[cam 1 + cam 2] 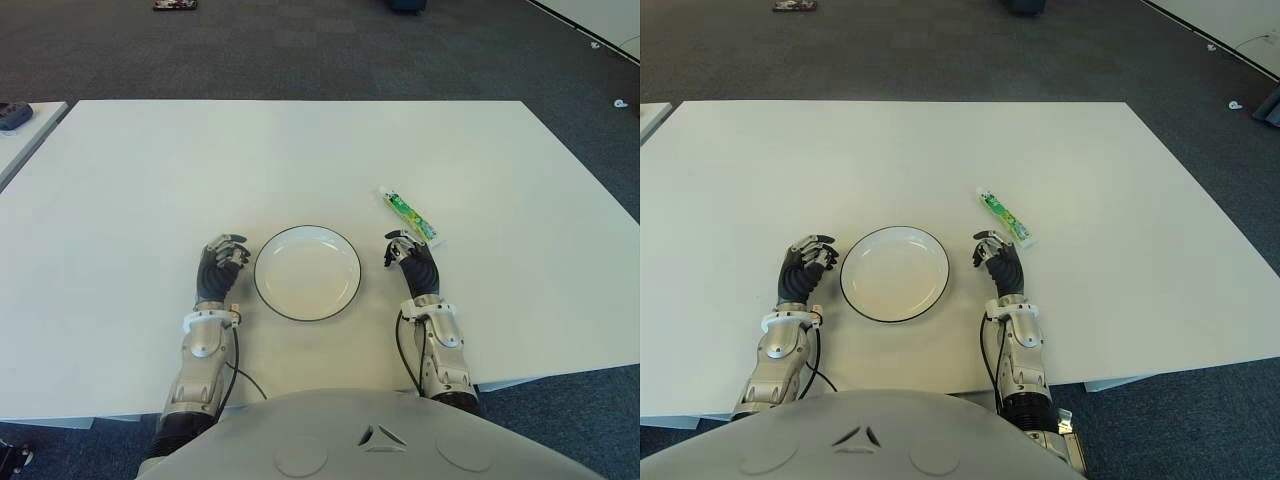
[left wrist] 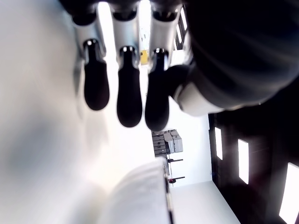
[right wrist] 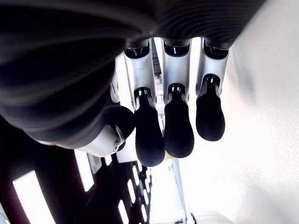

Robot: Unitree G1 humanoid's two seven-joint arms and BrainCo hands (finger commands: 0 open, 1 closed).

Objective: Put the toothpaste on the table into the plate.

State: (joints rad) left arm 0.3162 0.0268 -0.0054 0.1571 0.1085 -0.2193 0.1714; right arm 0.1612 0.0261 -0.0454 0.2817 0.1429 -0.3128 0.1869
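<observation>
A green and white toothpaste tube [image 1: 410, 216] lies flat on the white table [image 1: 300, 160], to the right of the plate and a little farther back. The white plate [image 1: 307, 272] with a dark rim sits empty near the table's front edge. My right hand [image 1: 410, 258] is just right of the plate, its fingertips [image 3: 164, 135] short of the tube's near end, fingers relaxed and holding nothing. My left hand [image 1: 222, 262] shows just left of the plate, fingers [image 2: 129, 100] loosely curved and empty.
The table's front edge runs near my elbows. Dark carpet surrounds the table. A second table's corner with a dark object [image 1: 12, 116] shows at the far left. A small item [image 1: 175, 5] lies on the floor at the back.
</observation>
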